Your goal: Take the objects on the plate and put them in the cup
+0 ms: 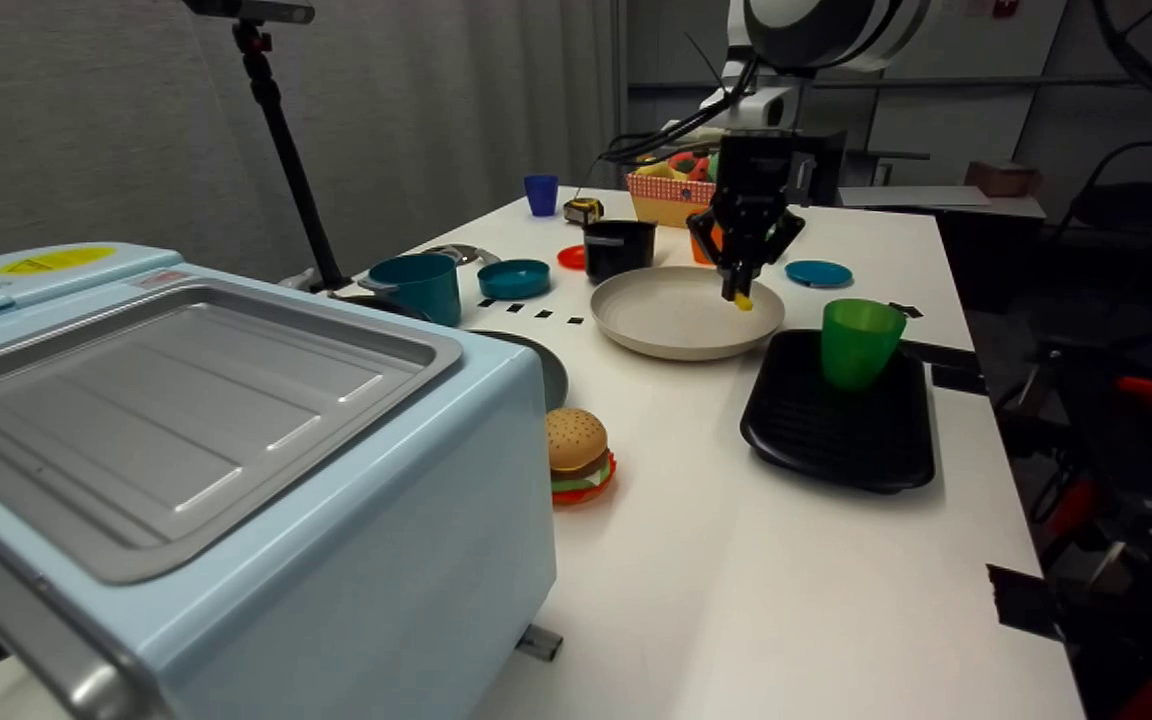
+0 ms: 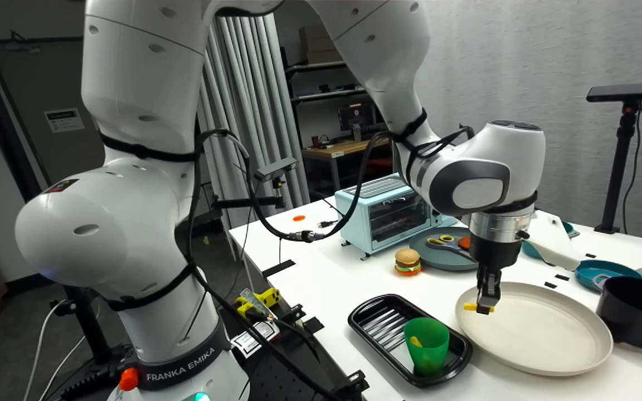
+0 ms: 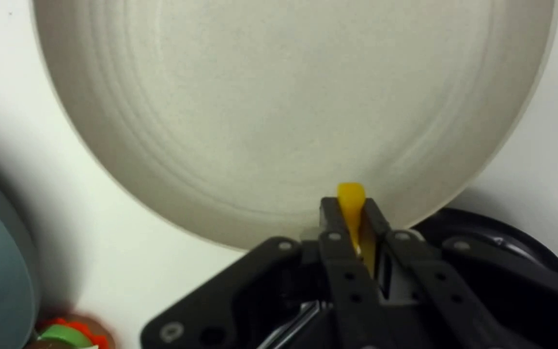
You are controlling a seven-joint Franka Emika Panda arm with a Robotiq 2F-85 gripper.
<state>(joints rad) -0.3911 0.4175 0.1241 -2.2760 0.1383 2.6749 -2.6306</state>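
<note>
- Grey curtain (image 1: 416,120) backs a white desk (image 2: 310,264) carrying a light-blue toaster oven (image 2: 388,217) and a toy burger (image 2: 408,262).
- Black pincer (image 3: 353,208), jaws pressed to both sides of a small yellow piece (image 3: 350,192), holds it over the cream plate (image 2: 544,328), near the rim.
- Green cup (image 1: 861,345) stands upright in the black tray (image 1: 836,445) just beside the plate, a second yellow piece (image 2: 416,341) showing inside.

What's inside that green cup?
A small yellow piece shows inside the green cup in an exterior view. The cup's near wall covers the bottom, so anything lower down cannot be made out.
</note>
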